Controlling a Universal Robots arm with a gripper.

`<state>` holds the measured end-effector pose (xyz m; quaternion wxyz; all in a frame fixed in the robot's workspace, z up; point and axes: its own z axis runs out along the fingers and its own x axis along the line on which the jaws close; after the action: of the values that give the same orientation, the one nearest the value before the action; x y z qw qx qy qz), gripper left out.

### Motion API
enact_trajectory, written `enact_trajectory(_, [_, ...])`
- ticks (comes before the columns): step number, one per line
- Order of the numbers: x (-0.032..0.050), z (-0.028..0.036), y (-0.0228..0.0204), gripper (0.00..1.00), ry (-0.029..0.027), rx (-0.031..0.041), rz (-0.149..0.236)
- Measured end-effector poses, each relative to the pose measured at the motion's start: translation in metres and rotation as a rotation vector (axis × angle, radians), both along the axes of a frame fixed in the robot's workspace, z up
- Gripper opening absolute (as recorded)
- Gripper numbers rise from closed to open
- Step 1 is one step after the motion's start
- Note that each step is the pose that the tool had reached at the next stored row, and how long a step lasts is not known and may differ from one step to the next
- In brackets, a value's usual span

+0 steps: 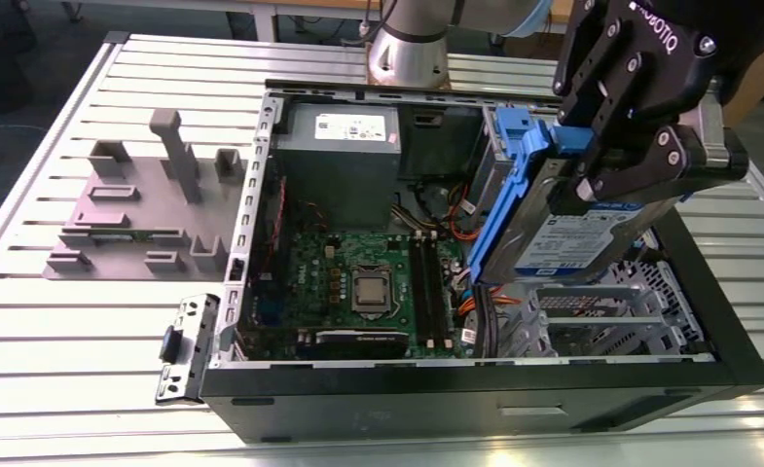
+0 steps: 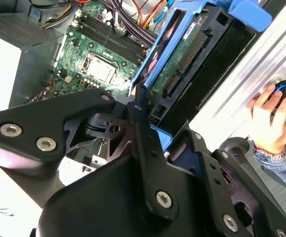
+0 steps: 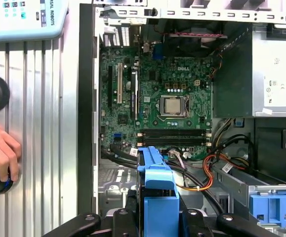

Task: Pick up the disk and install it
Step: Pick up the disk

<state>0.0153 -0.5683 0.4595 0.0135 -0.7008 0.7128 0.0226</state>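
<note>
We are watching the gripper (image 1: 599,173) pinching the disk (image 1: 576,229) by its blue bracket | disk is hanging tilted above the open computer case (image 1: 486,389), exterior view's right, over the drive cage (image 1: 602,321)

The disk (image 1: 576,233), a flat silver drive with a white-and-blue label in a blue plastic bracket, hangs tilted on edge above the open computer case, over the grey metal cage. Its green circuit board faces the second wrist view.

The pincer (image 1: 629,161) hides the top of the disk (image 1: 576,238).
</note>
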Motion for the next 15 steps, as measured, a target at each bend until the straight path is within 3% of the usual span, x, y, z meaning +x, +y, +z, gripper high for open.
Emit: enact_trajectory(15, [0.0005, -0.0010, -0.0039, 0.36, 0.0001, -0.0001, 0.000])
